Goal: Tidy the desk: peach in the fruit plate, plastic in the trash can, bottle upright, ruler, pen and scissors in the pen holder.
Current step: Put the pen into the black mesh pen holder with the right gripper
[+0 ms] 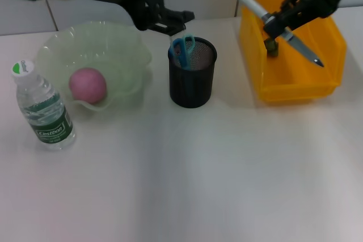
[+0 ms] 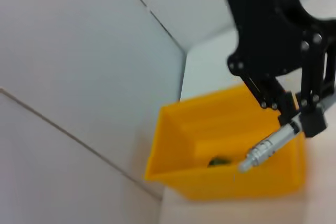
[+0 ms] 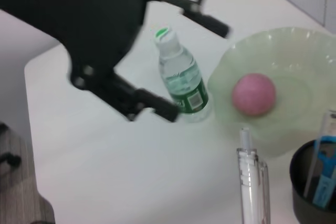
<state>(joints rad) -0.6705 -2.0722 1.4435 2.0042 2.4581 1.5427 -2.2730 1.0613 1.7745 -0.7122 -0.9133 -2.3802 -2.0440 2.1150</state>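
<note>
1. While the right gripper [image 1: 279, 25] is clamping the pen [image 1: 276, 25] aslant over the yellow bin [image 1: 334, 41], the pen holder [image 1: 193, 72] is waiting nearby, scissors [image 1: 182, 49] already inside.
2. Fingers spread wide and empty, the left gripper [image 1: 173, 20] is hovering behind the holder, leaving room.

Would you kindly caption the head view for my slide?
Right hand holds the pen above the yellow bin; scissors sit in the pen holder.
</note>
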